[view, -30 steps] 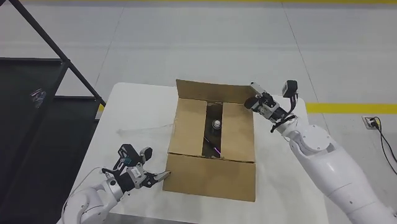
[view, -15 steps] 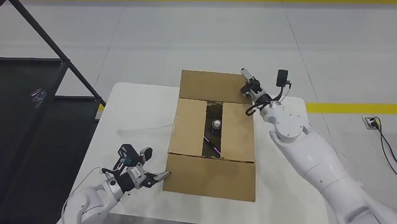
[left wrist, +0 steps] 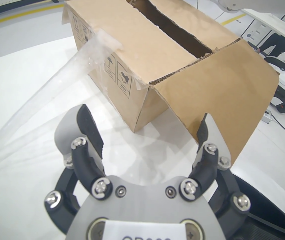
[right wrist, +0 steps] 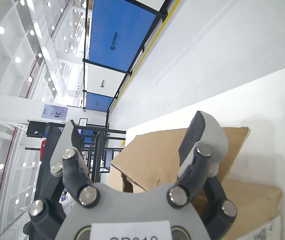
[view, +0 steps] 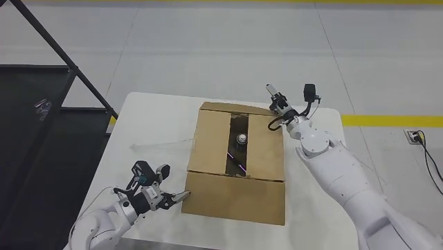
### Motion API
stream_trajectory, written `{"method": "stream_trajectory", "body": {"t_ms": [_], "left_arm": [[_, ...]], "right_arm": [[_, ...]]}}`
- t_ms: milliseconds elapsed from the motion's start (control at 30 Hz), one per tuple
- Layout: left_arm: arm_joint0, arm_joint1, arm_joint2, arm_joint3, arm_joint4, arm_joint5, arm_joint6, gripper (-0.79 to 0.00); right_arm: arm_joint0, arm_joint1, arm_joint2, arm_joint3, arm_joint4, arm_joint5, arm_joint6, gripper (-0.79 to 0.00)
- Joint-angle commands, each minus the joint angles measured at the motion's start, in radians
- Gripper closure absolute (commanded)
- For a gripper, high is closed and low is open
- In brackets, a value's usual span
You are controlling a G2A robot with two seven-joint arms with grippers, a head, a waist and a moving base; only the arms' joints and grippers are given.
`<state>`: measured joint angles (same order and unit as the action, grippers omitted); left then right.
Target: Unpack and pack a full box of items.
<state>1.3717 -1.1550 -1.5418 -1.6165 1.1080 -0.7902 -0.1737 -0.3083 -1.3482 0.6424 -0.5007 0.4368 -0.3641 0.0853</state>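
The box (view: 235, 174) sits mid-frame on the counter (view: 152, 125), flaps (view: 210, 143) parted over a slot (view: 237, 122). Both grippers are empty, fingers (left wrist: 90, 128) wide: right gripper (view: 275, 96) at its upper-right corner, left gripper (view: 176, 198) at lower left. Unheld, the rear flap (view: 235, 106) could spring up; a push could slide the box.

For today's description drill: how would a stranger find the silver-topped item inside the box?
Find the brown cardboard box on the white table and look into the dark gap between its top flaps. The silver-topped item sits mid-gap. Its round silver top sets it apart from the slim pink stick lying nearer the robot.
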Motion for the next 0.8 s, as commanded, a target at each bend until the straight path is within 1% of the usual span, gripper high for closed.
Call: {"method": "stream_trajectory", "body": {"t_ms": [0,100,200,300,333,433,500,600,667,767], "left_arm": [[0.0,0.0,0.0,0.0,0.0,0.0,0.0,-0.785],[0.0,0.0,0.0,0.0,0.0,0.0,0.0,-0.785],[0.0,0.0,0.0,0.0,0.0,0.0,0.0,-0.785],[0.0,0.0,0.0,0.0,0.0,0.0,0.0,-0.785],[0.0,0.0,0.0,0.0,0.0,0.0,0.0,-0.785],[0.007,0.0,0.002,-0.011,-0.009,0.017,0.018,-0.785],[0.01,0.002,-0.004,-0.015,-0.022,0.025,0.036,-0.785],[0.014,0.004,-0.019,-0.019,-0.049,0.026,0.057,-0.785],[0.015,0.006,-0.03,-0.018,-0.06,0.036,0.068,-0.785],[0.016,0.008,-0.045,-0.015,-0.076,0.05,0.088,-0.785]], "right_arm": [[0.002,-0.007,0.01,0.019,0.004,-0.022,0.0,-0.785],[0.001,-0.012,0.032,0.034,0.015,-0.073,-0.009,-0.785],[-0.002,-0.01,0.061,0.04,0.033,-0.136,0.011,-0.785],[-0.012,-0.001,0.096,0.022,0.059,-0.208,0.081,-0.785],[-0.017,0.004,0.108,0.01,0.07,-0.23,0.119,-0.785],[-0.041,0.025,0.151,-0.042,0.123,-0.28,0.299,-0.785],[-0.06,0.043,0.176,-0.086,0.155,-0.276,0.462,-0.785],[-0.087,0.072,0.208,-0.149,0.157,-0.244,0.649,-0.785],[-0.106,0.088,0.221,-0.194,0.131,-0.212,0.723,-0.785],[-0.142,0.103,0.23,-0.28,0.09,-0.144,0.778,-0.785]]}}
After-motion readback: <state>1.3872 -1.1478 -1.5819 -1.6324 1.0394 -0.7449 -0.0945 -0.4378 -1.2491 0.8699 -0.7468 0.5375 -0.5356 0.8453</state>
